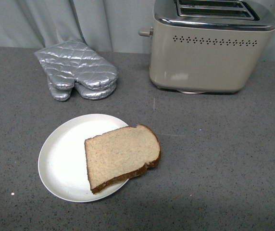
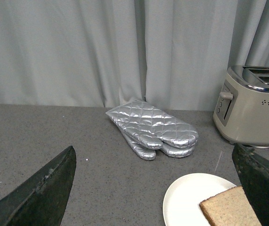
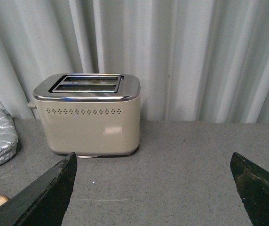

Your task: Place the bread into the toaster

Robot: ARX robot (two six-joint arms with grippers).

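Grey speckled counter (image 1: 224, 168), pale curtain (image 1: 108, 24) behind, bread (image 1: 122, 155) on plate (image 1: 63, 159)

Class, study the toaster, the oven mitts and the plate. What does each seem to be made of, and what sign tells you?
Toaster: painted metal or plastic body, satin beige with soft highlights; its top looks like polished chrome, brightly reflective. Oven mitts: quilted fabric with silvery coating, stitched diamonds, crinkled sheen. Plate: matte white, ceramic or plastic; unclear.

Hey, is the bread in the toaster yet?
Out. The bread lies flat on the plate, overhanging its rim; the toaster slots look empty.
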